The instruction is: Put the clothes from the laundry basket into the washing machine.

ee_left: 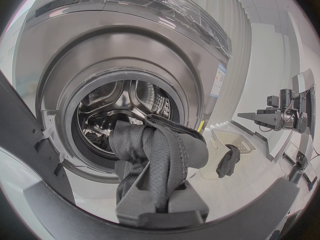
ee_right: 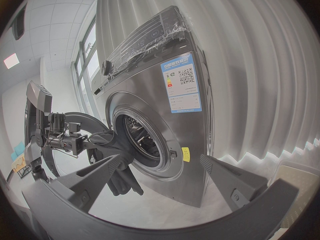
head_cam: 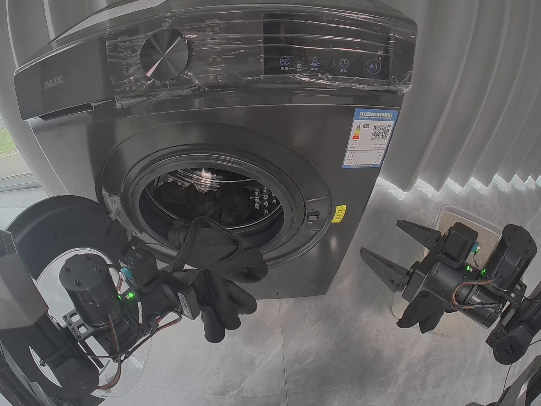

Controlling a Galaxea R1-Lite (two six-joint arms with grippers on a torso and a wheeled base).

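Note:
A grey front-loading washing machine [head_cam: 225,119] stands with its round door [head_cam: 56,226] swung open to the left. Dark clothes lie inside the drum [head_cam: 211,195]. My left gripper [head_cam: 205,300] is shut on a black garment [head_cam: 217,255] just below the drum's opening, and the cloth drapes over the rim and hangs down. The left wrist view has the same garment [ee_left: 160,150] bunched between the fingers. My right gripper [head_cam: 397,252] hangs open and holds nothing, to the right of the machine above the white laundry basket [head_cam: 451,221]. Another dark piece [ee_left: 228,160] hangs over the basket's edge.
White pleated curtains [head_cam: 479,85] hang behind and to the right of the machine. The floor [head_cam: 327,351] is grey marbled tile. The open door takes up the space at the lower left.

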